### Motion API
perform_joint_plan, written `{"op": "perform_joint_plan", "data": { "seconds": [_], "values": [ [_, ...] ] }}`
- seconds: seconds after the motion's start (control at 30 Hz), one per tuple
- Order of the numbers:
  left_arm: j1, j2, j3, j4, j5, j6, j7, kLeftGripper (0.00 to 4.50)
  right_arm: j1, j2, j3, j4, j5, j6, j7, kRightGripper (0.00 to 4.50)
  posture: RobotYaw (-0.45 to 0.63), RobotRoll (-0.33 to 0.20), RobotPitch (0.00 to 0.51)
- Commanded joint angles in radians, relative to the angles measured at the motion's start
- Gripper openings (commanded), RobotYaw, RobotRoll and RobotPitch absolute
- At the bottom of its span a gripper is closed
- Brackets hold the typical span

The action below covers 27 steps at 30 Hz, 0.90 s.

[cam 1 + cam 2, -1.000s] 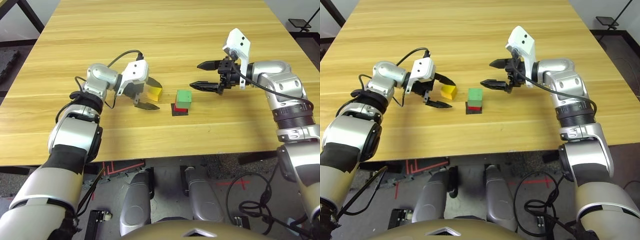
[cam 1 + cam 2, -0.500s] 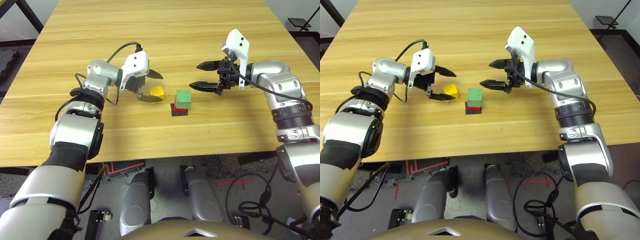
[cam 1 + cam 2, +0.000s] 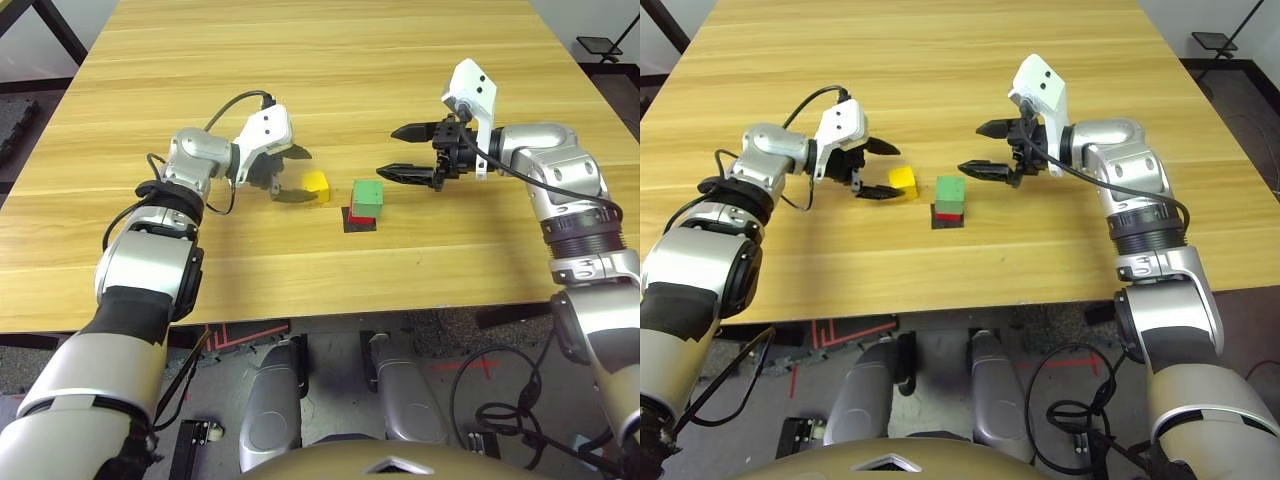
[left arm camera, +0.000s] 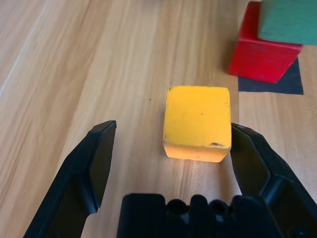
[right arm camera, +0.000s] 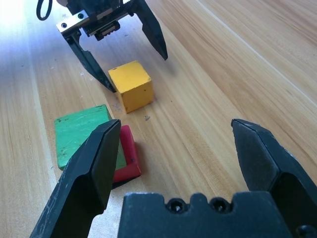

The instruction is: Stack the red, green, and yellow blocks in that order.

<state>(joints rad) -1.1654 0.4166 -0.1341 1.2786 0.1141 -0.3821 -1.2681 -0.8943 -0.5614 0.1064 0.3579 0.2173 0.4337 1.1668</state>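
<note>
The green block (image 3: 367, 195) sits on the red block (image 3: 362, 213), which rests on a flat black patch (image 3: 358, 224) in the middle of the table. Just left of that stack the yellow block (image 3: 316, 185) lies on the wood. My left gripper (image 3: 294, 176) is open, low over the table, and its fingertips reach either side of the yellow block (image 4: 198, 121). The block lies close to one finger (image 4: 252, 153) and leaves a wide gap to the other. My right gripper (image 3: 389, 152) hovers open just right of the stack, with nothing between its fingers.
The wooden table (image 3: 300, 60) stretches far behind the blocks, and its front edge (image 3: 330, 312) lies close below them. The left arm's black cable (image 3: 225, 110) loops above its wrist. Dark floor and a black frame (image 3: 600, 45) lie past the table's right side.
My left gripper has turned and drawn back a little to the left, so the yellow block now lies at its fingertips instead of deep between the fingers. The right arm has stayed still.
</note>
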Motion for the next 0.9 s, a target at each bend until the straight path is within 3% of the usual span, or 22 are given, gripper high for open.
{"op": "perform_joint_plan", "data": {
  "seconds": [0.03, 0.37, 0.47, 0.6, 0.67, 0.9],
  "values": [
    [0.028, 0.003, 0.008, 0.004, 0.003, 0.011, -0.013, 4.49, 0.004, 0.001, 0.007, 0.007, -0.003, -0.003, -0.001, 4.5, 0.18, -0.008, 0.19],
    [0.058, -0.009, 0.026, -0.01, -0.007, 0.017, -0.04, 4.49, 0.002, 0.009, 0.008, 0.019, -0.009, -0.02, -0.009, 4.5, 0.19, -0.006, 0.185],
    [0.056, -0.017, 0.032, -0.01, -0.009, 0.026, -0.026, 3.95, 0.0, 0.012, 0.009, 0.025, -0.013, -0.027, -0.01, 4.5, 0.19, -0.006, 0.185],
    [0.052, -0.032, 0.04, -0.007, -0.013, 0.046, -0.008, 2.41, 0.007, 0.014, 0.014, 0.025, -0.02, -0.044, -0.01, 4.5, 0.18, -0.006, 0.18],
    [0.051, -0.038, 0.043, -0.008, -0.014, 0.051, -0.007, 1.92, 0.013, 0.012, 0.017, 0.022, -0.023, -0.052, -0.009, 4.5, 0.18, -0.006, 0.179],
    [0.039, -0.033, 0.062, -0.003, -0.017, 0.076, 0.031, 1.93, 0.017, 0.009, 0.019, 0.027, -0.028, -0.066, -0.01, 4.5, 0.18, -0.007, 0.172]
  ]
}}
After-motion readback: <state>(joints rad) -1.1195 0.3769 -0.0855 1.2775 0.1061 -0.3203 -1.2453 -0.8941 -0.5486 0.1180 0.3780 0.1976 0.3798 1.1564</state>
